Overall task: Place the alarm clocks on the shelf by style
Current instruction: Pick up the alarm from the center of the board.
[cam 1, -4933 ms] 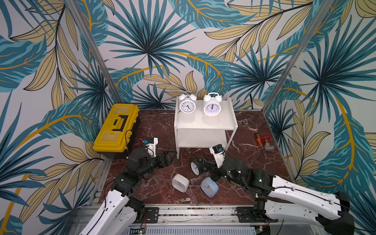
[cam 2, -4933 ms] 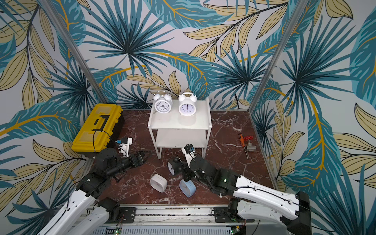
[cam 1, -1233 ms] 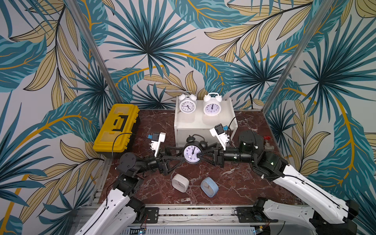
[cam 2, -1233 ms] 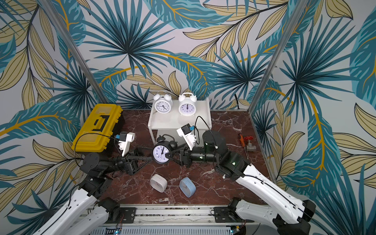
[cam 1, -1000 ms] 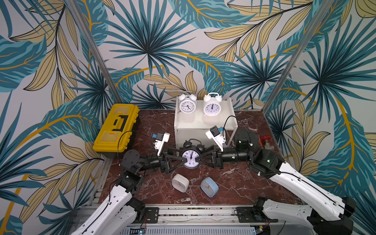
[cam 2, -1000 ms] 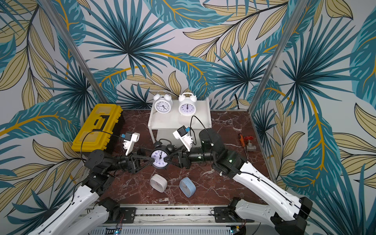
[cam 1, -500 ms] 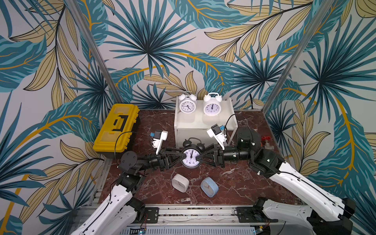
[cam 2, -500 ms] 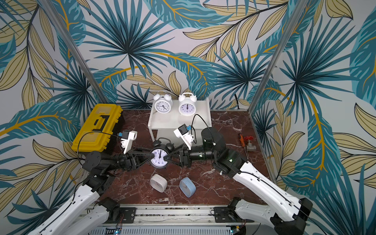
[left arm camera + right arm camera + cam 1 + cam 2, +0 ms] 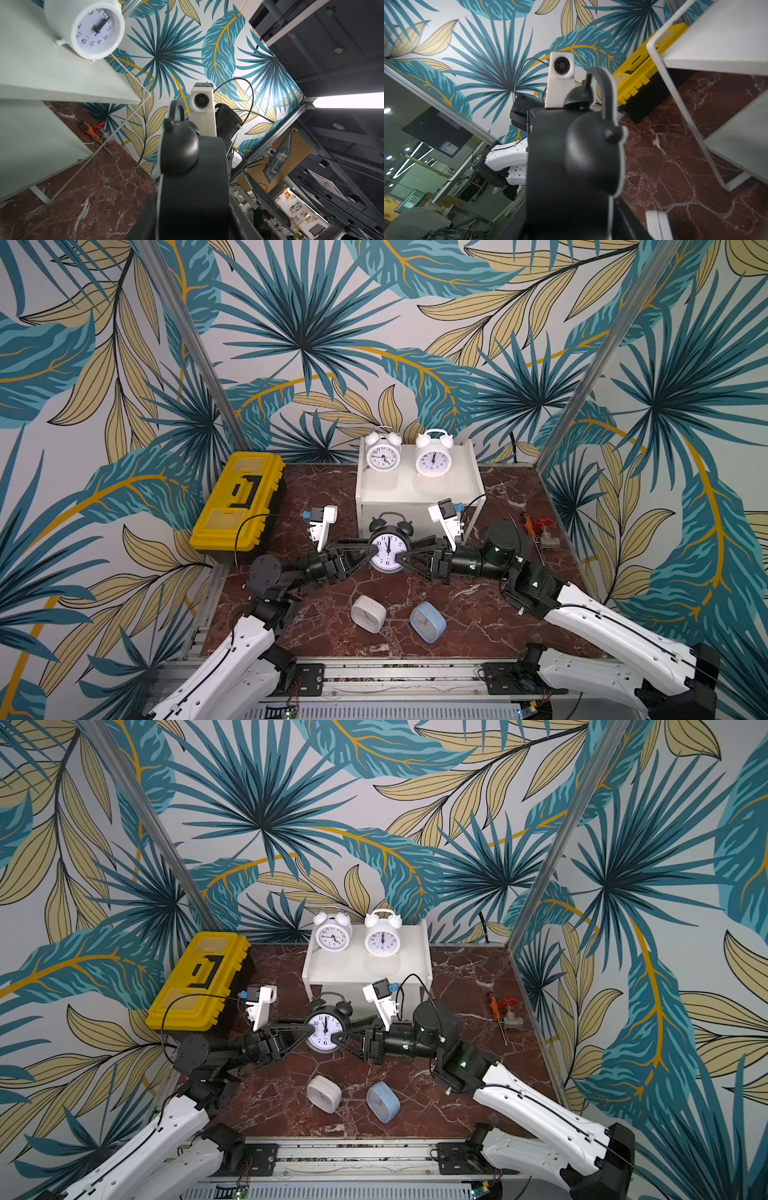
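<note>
A black twin-bell alarm clock [image 9: 388, 549] [image 9: 326, 1031] hangs upright above the table, just in front of the shelf [image 9: 415, 493]. My left gripper [image 9: 374, 551] is shut on its left side and my right gripper [image 9: 401, 558] on its right side. In both wrist views its black body [image 9: 193, 187] [image 9: 571, 166] fills the space between the jaws. Two white twin-bell clocks [image 9: 383, 456] [image 9: 433, 460] stand on the shelf's top board. A white rounded-square clock [image 9: 368, 613] and a light blue one [image 9: 428, 621] lie on the table near the front.
A yellow toolbox [image 9: 239, 502] sits at the back left beside the shelf. An orange screwdriver and a red-handled valve [image 9: 536, 526] lie at the right wall. The shelf's lower board [image 9: 737, 141] and thin legs stand close behind the held clock.
My left gripper has closed onto the black clock's left side. The right gripper now holds its right side with the jaws wider apart than before, and the clock has risen a good way.
</note>
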`<state>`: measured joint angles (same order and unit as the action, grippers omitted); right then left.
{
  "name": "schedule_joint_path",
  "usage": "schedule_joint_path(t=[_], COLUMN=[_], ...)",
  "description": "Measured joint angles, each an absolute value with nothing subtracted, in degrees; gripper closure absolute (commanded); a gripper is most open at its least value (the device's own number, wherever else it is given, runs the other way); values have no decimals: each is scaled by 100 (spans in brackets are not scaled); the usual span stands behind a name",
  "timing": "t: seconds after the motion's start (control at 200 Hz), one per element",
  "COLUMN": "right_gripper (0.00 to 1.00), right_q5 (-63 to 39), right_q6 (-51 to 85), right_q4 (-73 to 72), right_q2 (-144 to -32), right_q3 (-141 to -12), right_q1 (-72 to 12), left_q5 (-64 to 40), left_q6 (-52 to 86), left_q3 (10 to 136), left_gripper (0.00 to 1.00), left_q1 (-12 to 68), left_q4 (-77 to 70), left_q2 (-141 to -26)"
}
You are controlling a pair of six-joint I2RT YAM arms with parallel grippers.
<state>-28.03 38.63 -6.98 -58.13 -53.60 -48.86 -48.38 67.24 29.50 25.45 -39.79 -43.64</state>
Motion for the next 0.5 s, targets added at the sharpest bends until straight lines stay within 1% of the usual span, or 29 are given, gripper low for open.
schedule_joint_path(t=[0.055, 0.08, 0.155, 0.2, 0.225, 0.26, 0.316, 0.416, 0.501], right_gripper=[69, 70, 73, 74, 74, 74, 74, 74, 75], right_q5=[-2735, -2700, -2606, -2545, -2497, -2425, -2305, -2158, -2091], right_q6=[3896, 3900, 3927, 3944, 3946, 3951, 3968, 3988, 3990], right_q4=[-814, -869, -1013, -1081, -1096, -1138, -1190, -1269, -1354], right_q2=[-5800, -5793, -5767, -5749, -5736, -5717, -5695, -5690, -5690], right_q3=[-5321, -5297, -5194, -5133, -5098, -5041, -4980, -4971, -4971], right_q1=[-4925, -4941, -4980, -4995, -5002, -5004, -5002, -5002, -5002], left_q5=[-4790, -4775, -4733, -4689, -4668, -4633, -4606, -4609, -4641], left_q6=[6731, 6722, 6716, 6735, 6735, 6755, 6770, 6842, 6869], left_q3=[2947, 2943, 2910, 2886, 2877, 2873, 2873, 2856, 2849], left_gripper=[75, 70, 46, 24, 14, 6, 0, 0, 4], left_q1=[2547, 2547, 2547, 2547, 2547, 2547, 2547, 2547, 2547], left_q4=[-4021, -4034, -4060, -4080, -4099, -4125, -4154, -4230, -4285], left_q2=[-4355, -4353, -4346, -4346, -4346, -4340, -4338, -4340, -4338])
